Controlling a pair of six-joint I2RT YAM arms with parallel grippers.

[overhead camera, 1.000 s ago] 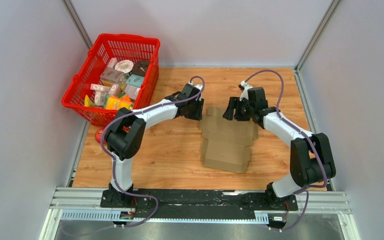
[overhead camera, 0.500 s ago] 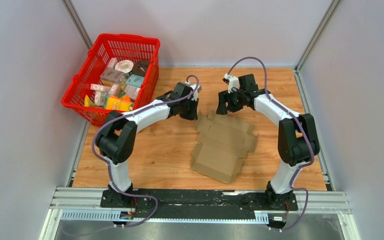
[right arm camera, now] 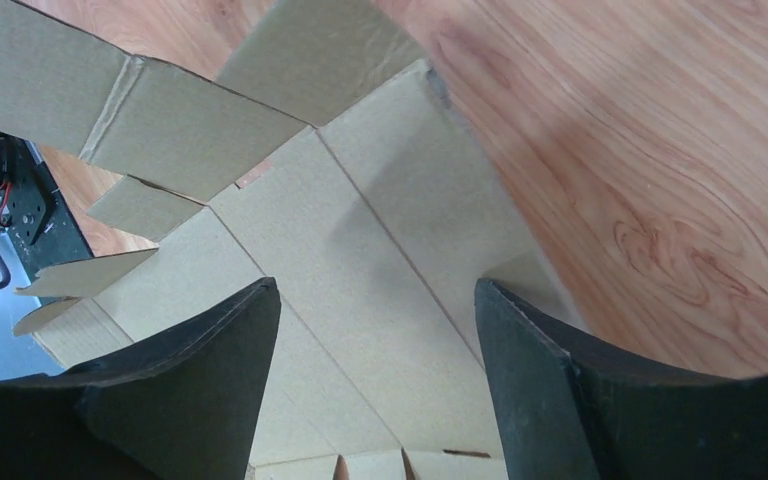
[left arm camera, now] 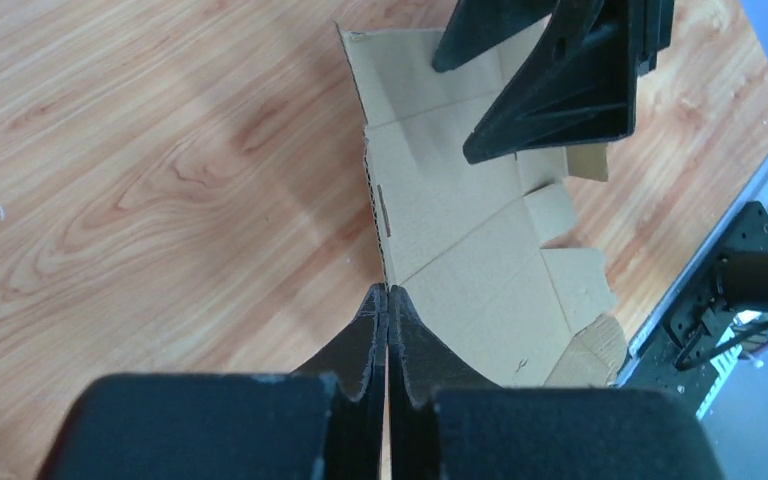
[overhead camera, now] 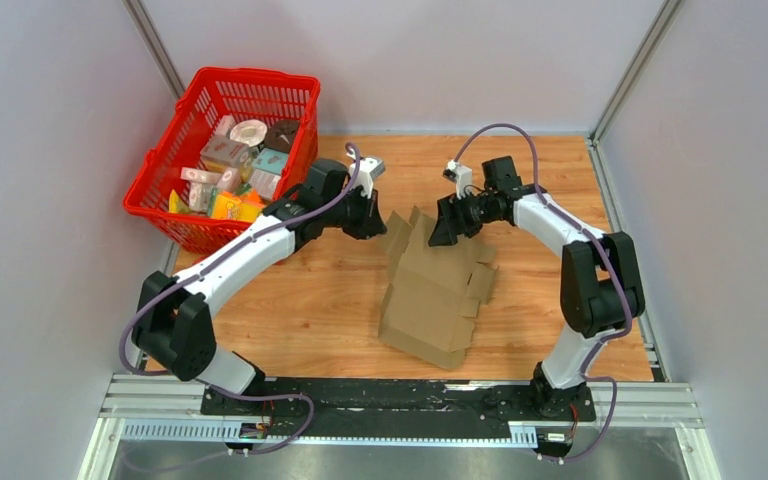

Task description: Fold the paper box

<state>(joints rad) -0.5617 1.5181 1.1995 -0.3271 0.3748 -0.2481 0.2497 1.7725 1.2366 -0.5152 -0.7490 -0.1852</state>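
Currently raising flap: left gripper [left arm camera: 387, 292] pinching paper box [overhead camera: 430, 300] edge, right gripper [right arm camera: 375, 300] hovering open over its far panel. Next likely needing panel pinned beside crease.

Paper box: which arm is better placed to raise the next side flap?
Left, probably. The left gripper is shut on an edge of the paper box, so it could lift that flap upright. The right gripper hangs open above the sheet, gripping nothing.
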